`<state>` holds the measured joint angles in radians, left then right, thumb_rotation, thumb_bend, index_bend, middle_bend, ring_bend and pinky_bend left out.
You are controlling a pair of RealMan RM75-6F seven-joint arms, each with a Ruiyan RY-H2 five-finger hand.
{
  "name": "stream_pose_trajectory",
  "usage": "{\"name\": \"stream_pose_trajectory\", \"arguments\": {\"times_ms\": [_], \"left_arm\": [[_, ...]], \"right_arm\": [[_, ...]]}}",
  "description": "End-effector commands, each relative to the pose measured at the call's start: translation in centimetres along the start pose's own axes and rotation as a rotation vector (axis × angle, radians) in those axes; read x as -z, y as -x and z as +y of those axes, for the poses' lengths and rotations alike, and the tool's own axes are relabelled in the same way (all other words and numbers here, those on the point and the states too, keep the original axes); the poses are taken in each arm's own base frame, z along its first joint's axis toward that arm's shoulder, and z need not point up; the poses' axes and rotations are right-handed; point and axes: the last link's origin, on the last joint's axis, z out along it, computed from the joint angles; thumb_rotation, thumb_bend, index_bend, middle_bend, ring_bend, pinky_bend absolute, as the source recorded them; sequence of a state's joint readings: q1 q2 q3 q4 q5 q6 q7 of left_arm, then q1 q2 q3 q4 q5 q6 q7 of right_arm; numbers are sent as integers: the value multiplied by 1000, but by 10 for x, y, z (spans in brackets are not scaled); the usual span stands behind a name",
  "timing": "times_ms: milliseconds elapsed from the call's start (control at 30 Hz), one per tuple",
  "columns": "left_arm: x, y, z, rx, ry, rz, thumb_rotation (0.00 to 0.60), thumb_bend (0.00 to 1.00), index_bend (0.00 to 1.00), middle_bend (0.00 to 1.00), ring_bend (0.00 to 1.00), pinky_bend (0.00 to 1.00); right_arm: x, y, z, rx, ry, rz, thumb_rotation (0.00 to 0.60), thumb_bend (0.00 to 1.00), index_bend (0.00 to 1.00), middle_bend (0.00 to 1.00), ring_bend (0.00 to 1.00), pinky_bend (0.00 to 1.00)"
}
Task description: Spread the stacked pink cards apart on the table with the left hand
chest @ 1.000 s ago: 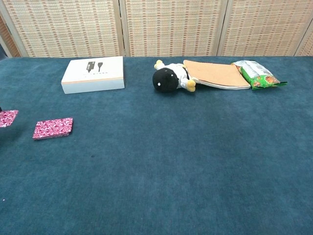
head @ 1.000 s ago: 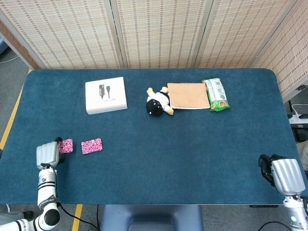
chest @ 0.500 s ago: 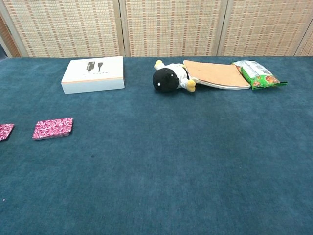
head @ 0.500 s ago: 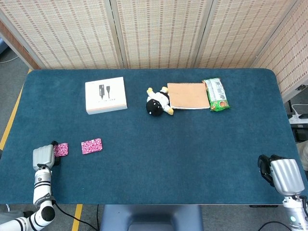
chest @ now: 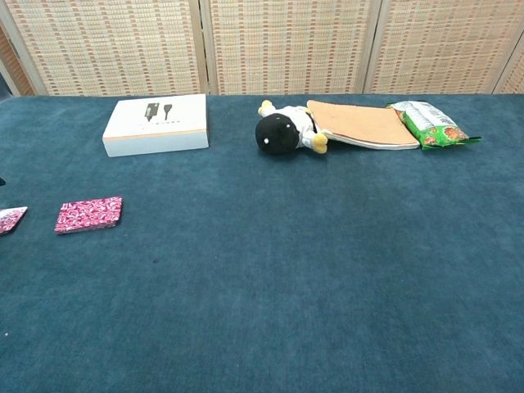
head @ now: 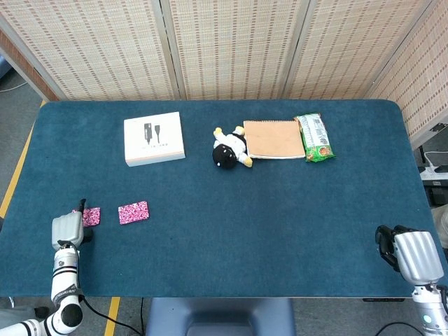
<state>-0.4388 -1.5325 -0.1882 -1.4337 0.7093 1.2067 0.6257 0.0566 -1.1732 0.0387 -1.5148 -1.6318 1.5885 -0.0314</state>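
A small stack of pink patterned cards (head: 133,212) lies flat on the blue table (head: 231,210) at the near left, also seen in the chest view as the stack (chest: 88,214). One separate pink card (head: 91,215) sits a short way to its left, at the fingertips of my left hand (head: 66,229), which pinches its left edge. In the chest view that card (chest: 10,219) shows at the left border, slightly tilted, with the hand itself out of frame. My right hand (head: 413,255) rests at the near right table edge, fingers curled in, holding nothing.
At the back of the table lie a white box (head: 155,138), a black-and-white plush toy (head: 229,149), a tan notebook (head: 274,139) and a green snack bag (head: 314,138). Woven screens stand behind the table.
My left hand drew the single card left and toward the near edge, then nudged slightly back right. The card stack and the right hand have not moved.
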Motion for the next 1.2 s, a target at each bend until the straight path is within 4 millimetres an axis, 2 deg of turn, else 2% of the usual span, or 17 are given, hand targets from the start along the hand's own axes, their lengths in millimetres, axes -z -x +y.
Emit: {"name": "stream_pose_trajectory", "arguments": {"times_ms": [33,167,367,533,700,1200], "left_arm": [[12,-12,15,39,61,13,600,375,126,1000,1000,1000],[22,-15,40,48,118,9,600,375,122,1000,1000,1000],[28,-8,77,39,156,-7,600,374,134,1000,1000,1000],[27,-3,97,31,154,-13,600,369,210,1000,1000,1000],[26,-2,106,3,153,6,600,372,267,1000,1000,1000],[28,4,126,-21,121,-7,600,373,210,1000,1000,1000]], "right_arm": [[0,1,0,1,-1,-4,600,469,1000,820,701,826],[0,1,0,3,-1,-4,600,469,1000,820,701,826],[0,0,1,1,0,-4,600,469,1000,821,701,826],[-1,-1,1,0,-1,-1,600,469,1000,821,701,826],[-1,-1,1,-1,-3,-5,600,469,1000,821,701,826],[0,-1,1,0,-3,-7,600,469,1000,821,700,826]]}}
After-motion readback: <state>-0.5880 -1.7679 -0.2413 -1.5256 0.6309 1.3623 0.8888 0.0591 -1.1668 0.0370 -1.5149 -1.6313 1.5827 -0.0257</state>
